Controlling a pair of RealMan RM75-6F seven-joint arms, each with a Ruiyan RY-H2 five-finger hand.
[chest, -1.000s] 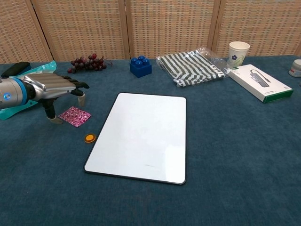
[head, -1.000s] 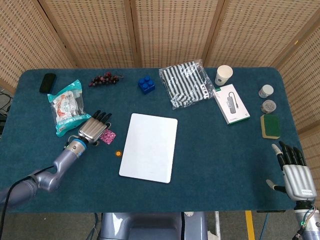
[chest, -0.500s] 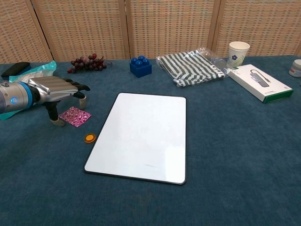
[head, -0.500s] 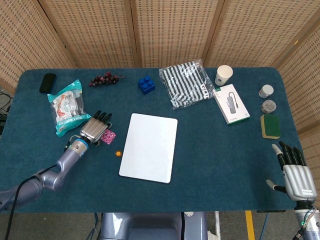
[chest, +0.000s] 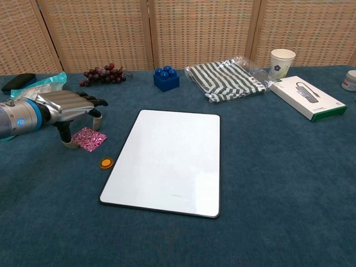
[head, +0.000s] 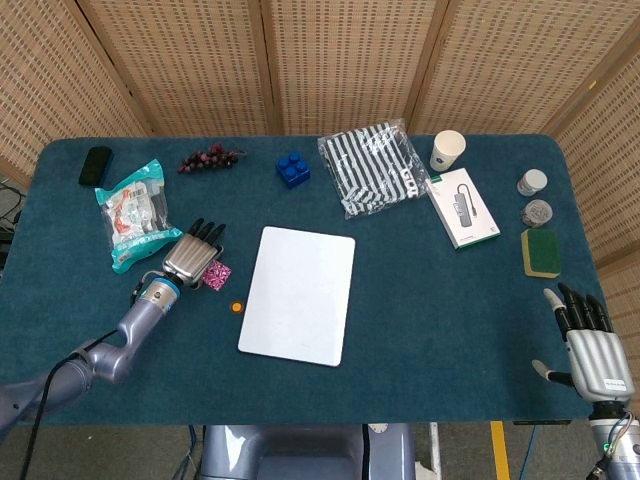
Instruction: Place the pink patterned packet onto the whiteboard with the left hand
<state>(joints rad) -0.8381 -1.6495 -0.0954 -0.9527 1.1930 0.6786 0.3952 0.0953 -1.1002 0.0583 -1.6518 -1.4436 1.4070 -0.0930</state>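
The pink patterned packet [head: 218, 274] [chest: 89, 139] lies flat on the blue cloth, a little left of the whiteboard [head: 298, 294] [chest: 167, 161]. My left hand [head: 192, 255] [chest: 64, 105] hovers palm down over the packet's left and far side, with its fingers spread and nothing held. Its thumb reaches down to the cloth right beside the packet's left edge. My right hand [head: 592, 350] rests open at the table's near right corner, seen only in the head view.
A small orange disc [head: 236, 307] [chest: 106, 163] lies between packet and whiteboard. Behind the left hand are a snack bag [head: 133, 212], a black phone [head: 96, 164] and grapes [chest: 103, 74]. Further back stand a blue brick [chest: 166, 78], a striped cloth bag [chest: 225, 79], a cup [chest: 281, 63] and a white box [chest: 307, 97].
My left hand has sunk slightly and edged closer over the packet. The packet and the right hand have not moved.
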